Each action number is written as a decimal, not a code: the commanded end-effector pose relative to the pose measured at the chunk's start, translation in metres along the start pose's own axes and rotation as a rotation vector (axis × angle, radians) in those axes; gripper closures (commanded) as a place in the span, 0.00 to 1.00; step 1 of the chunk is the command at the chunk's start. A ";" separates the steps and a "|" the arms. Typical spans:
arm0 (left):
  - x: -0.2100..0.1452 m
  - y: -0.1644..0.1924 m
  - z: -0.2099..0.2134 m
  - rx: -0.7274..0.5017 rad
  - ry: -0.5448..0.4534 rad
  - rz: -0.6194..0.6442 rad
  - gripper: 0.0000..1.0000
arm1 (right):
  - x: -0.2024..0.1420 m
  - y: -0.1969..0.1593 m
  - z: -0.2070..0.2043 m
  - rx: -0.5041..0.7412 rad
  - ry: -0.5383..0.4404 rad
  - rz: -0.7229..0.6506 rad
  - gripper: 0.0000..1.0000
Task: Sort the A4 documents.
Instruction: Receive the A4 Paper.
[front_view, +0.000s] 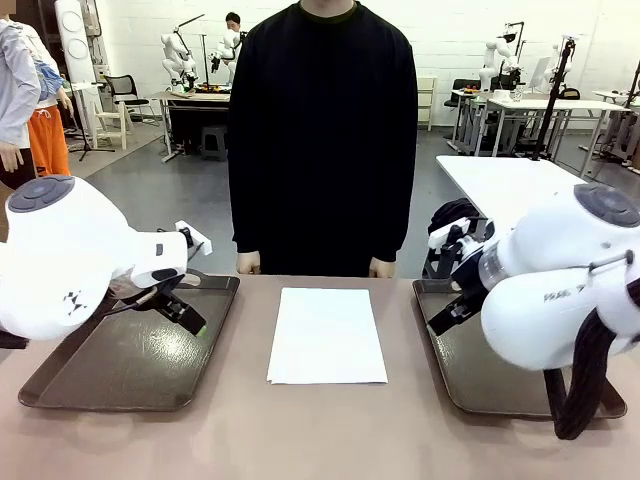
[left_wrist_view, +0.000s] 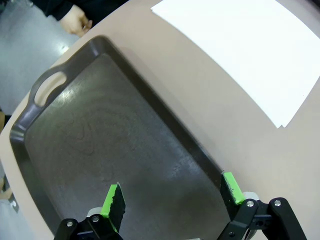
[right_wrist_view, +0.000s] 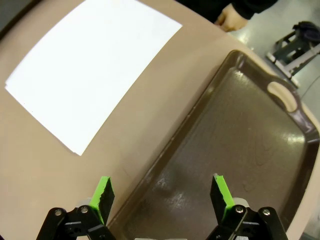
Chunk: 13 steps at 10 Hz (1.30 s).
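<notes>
Since neither tray holds a sheet, step in hand: the withdrawal of both arms, judged under way; the sorting is done, the sheets in one stack.
Next move calls for: both arms to draw back, up and outward off the table, leaving the stack where it is.
Left tray (front_view: 60, 392): dark brown, handled, on the left of the table (front_view: 330, 435); bare inside.
Left gripper (left_wrist_view: 171, 187): hovers over the inner part of the left tray, jaws spread wide, nothing between the green pads.
A4 documents (front_view: 327, 335): white stack flat on the table between the two trays, touching neither and well apart from both grippers. The left wrist view shows more than one sheet edge at a corner; the count cannot be told.
Person: stands at the far side, with one hand (front_view: 247, 263) and the other hand (front_view: 381, 267) at the table's far edge, neither touching the paper.
Right gripper (right_wrist_view: 161, 184): hovers over the inner edge of the right tray, jaws wide apart, holding nothing.
Right tray (front_view: 480, 385): dark brown, handled, on the right of the table; bare inside.
</notes>
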<state>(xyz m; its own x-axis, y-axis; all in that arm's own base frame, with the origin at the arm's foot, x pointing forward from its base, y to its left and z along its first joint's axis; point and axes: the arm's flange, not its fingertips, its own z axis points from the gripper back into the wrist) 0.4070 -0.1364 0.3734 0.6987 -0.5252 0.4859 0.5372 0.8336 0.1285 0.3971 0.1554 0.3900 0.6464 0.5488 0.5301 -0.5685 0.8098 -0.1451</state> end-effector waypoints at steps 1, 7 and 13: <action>-0.014 0.036 0.030 -0.059 -0.008 0.020 0.00 | -0.007 -0.038 0.041 0.099 -0.040 -0.044 0.00; -0.027 0.086 0.120 -0.196 -0.200 0.058 0.00 | -0.012 -0.093 0.116 0.253 -0.145 -0.086 0.00; -0.050 0.115 0.152 -0.285 -0.227 0.034 0.00 | -0.037 -0.119 0.149 0.261 -0.220 -0.147 0.00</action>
<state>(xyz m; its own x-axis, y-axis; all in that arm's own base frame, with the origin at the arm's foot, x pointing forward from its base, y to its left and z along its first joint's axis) 0.3618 0.0108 0.4951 0.6315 -0.4091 0.6586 0.6243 0.7720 -0.1191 0.3686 0.0120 0.5238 0.6261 0.3491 0.6972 -0.5911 0.7957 0.1324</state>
